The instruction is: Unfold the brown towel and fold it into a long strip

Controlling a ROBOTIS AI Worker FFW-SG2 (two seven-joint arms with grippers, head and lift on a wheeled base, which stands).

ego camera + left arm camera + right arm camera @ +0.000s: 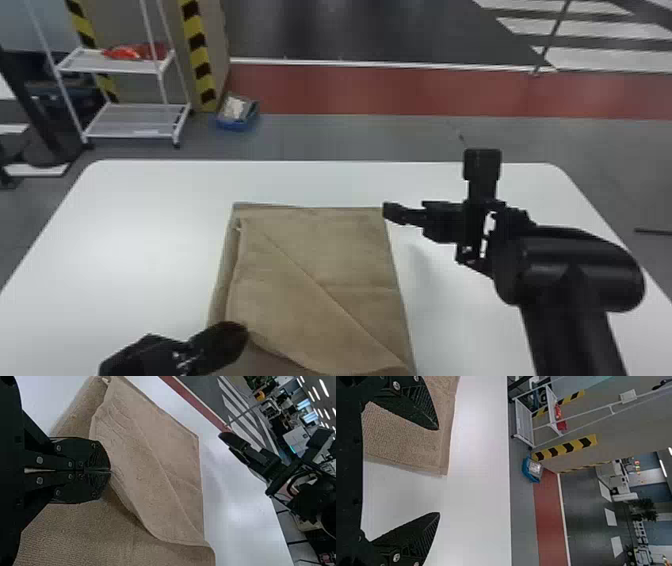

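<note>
At the white table (145, 240), left gripper's (237, 332) jaws grip brown towel (320, 260), right gripper's (436, 186) jaws stand open.

No readable text, labels, brands, numbers or signs can be made out on any surface in the head view or in either of the wrist views.

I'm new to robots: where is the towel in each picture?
Head view: the towel lies in the lower middle.
Left wrist view: it spreads across the middle, by the left gripper.
Right wrist view: a corner lies by one finger of the right gripper.
Shared landmark: the white table beneath it.
</note>
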